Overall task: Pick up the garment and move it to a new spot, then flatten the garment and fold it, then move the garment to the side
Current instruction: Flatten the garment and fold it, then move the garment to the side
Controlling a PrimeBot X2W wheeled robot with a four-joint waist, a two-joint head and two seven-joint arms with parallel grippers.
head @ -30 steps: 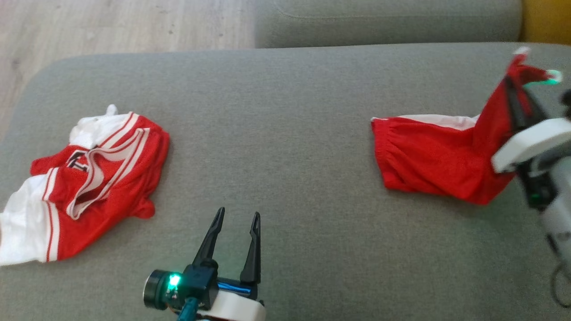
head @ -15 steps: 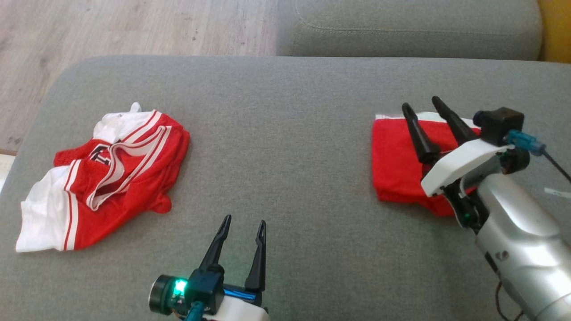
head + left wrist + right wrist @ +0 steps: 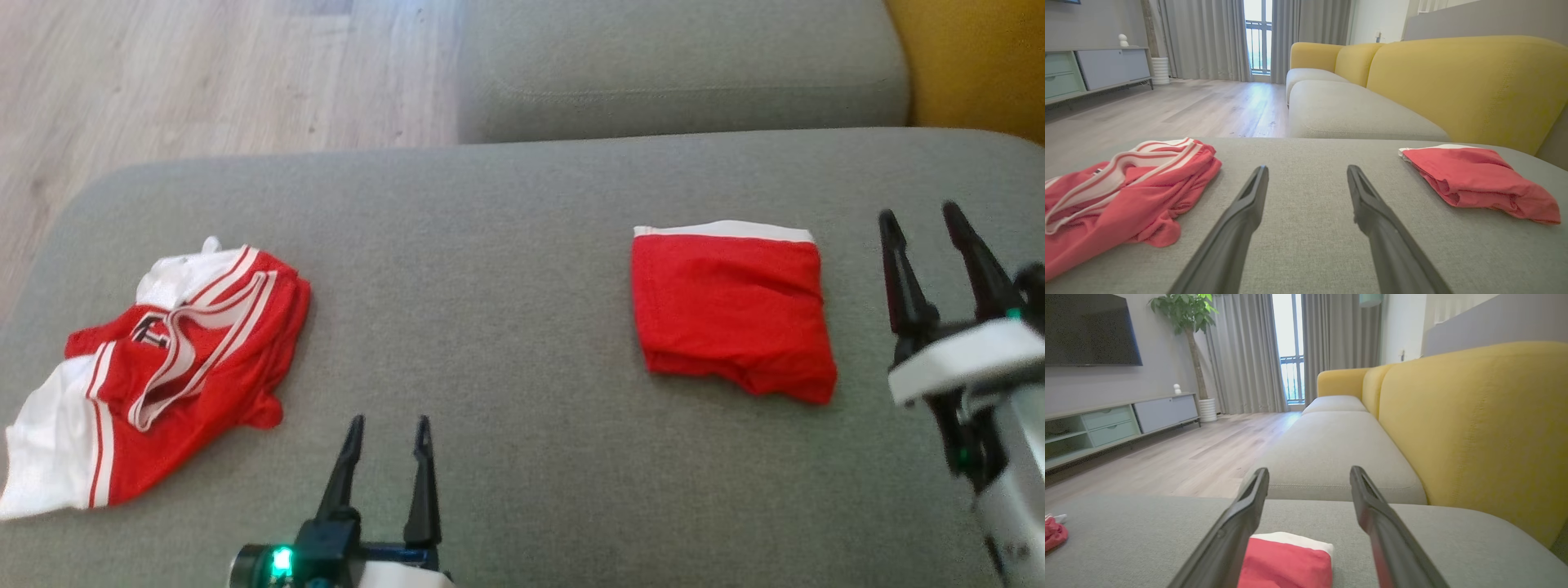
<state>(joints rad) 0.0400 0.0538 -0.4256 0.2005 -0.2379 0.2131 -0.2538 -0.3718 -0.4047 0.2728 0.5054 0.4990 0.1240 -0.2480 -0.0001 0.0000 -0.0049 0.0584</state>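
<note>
The garment (image 3: 731,314) lies folded into a red rectangle with a white strip along its far edge, on the right half of the grey cushion (image 3: 506,245). It also appears in the left wrist view (image 3: 1474,179) and low in the right wrist view (image 3: 1286,563). My right gripper (image 3: 919,214) stands open just to the right of it, apart from the cloth, with nothing between its fingers (image 3: 1309,471). My left gripper (image 3: 389,423) is open near the cushion's front edge, between the two cloths, and holds nothing (image 3: 1307,169).
A crumpled red and white jersey (image 3: 163,367) lies at the cushion's left end (image 3: 1122,192). A second grey seat cushion (image 3: 678,73) sits beyond, with the yellow backrest (image 3: 971,65) at the far right. Wooden floor (image 3: 204,73) lies off the left and far edges.
My right gripper has opened and let go of the garment, then drawn back to its right. The lifted end has dropped, so the garment lies folded flat. The head camera has shifted.
</note>
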